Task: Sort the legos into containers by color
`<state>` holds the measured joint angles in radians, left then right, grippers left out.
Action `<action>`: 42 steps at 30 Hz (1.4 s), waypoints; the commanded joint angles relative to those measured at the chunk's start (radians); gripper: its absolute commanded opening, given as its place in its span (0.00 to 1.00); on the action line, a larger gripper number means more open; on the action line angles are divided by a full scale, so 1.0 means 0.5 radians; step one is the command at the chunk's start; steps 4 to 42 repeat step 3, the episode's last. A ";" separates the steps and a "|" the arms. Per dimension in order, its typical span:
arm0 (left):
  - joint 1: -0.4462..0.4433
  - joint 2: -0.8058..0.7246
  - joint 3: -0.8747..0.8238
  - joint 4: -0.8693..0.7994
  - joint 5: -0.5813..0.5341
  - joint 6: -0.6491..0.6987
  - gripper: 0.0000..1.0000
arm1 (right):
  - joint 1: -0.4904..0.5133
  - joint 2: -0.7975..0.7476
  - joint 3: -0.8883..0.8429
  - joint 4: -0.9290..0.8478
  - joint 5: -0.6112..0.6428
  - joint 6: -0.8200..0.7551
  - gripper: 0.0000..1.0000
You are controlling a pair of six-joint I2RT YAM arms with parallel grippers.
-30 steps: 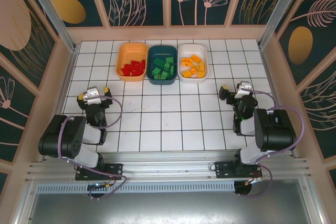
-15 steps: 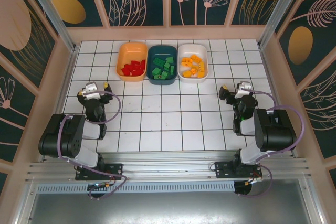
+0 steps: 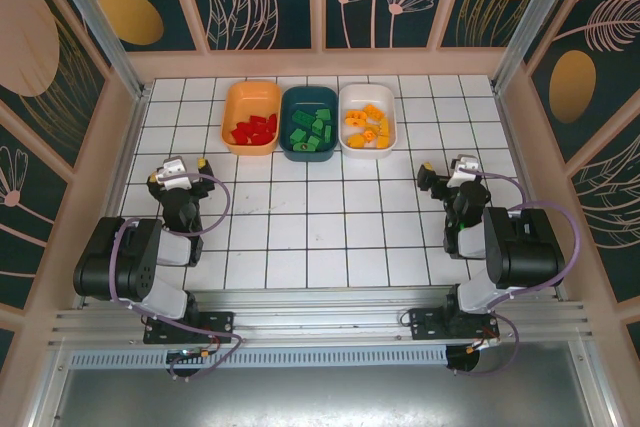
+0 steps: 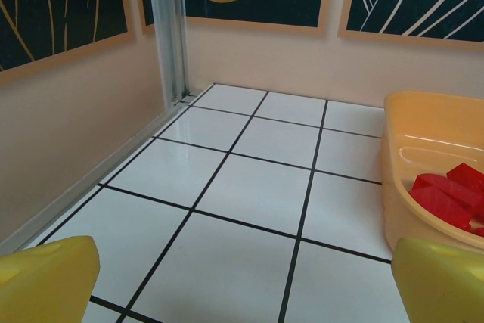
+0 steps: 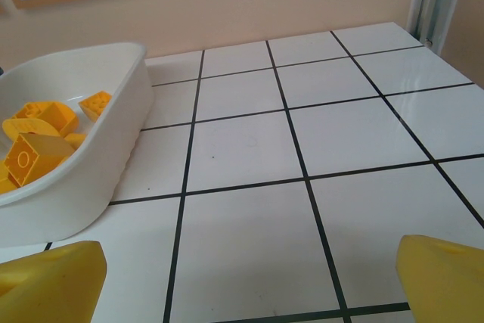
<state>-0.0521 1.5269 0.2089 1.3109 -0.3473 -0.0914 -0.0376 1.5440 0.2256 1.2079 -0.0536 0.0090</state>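
Currently both sets of jaws stand wide apart and grip nothing. In the left wrist view, the left gripper (image 4: 242, 285) shows its yellow fingertips (image 4: 45, 281) at the lower corners with bare white tile between them. The orange tray (image 4: 401, 179) lies ahead to the right, with red legos (image 4: 446, 196) inside it. In the right wrist view, the right gripper (image 5: 246, 281) is likewise spread. The white tray (image 5: 91, 187) lies ahead to its left and holds yellow-orange legos (image 5: 34, 149). From above, both grippers sit low over the tiled table (image 3: 320, 227), well apart from each other and from the trays. The three trays stand side by side toward the far side of the table: orange at left, the dark teal tray (image 3: 308, 154) in the middle holding green legos (image 3: 312, 127), and white at right. Whether neighbouring trays touch cannot be told reliably from this height.
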 commanded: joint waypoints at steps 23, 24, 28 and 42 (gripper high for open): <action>0.009 -0.011 0.014 0.014 0.021 -0.026 0.99 | 0.008 -0.008 0.024 0.063 0.043 0.004 0.99; 0.009 -0.011 0.014 0.014 0.021 -0.026 0.99 | 0.008 -0.008 0.024 0.063 0.043 0.004 0.99; 0.009 -0.011 0.014 0.014 0.021 -0.026 0.99 | 0.008 -0.008 0.024 0.063 0.043 0.004 0.99; 0.009 -0.011 0.014 0.014 0.021 -0.026 0.99 | 0.008 -0.008 0.024 0.063 0.043 0.004 0.99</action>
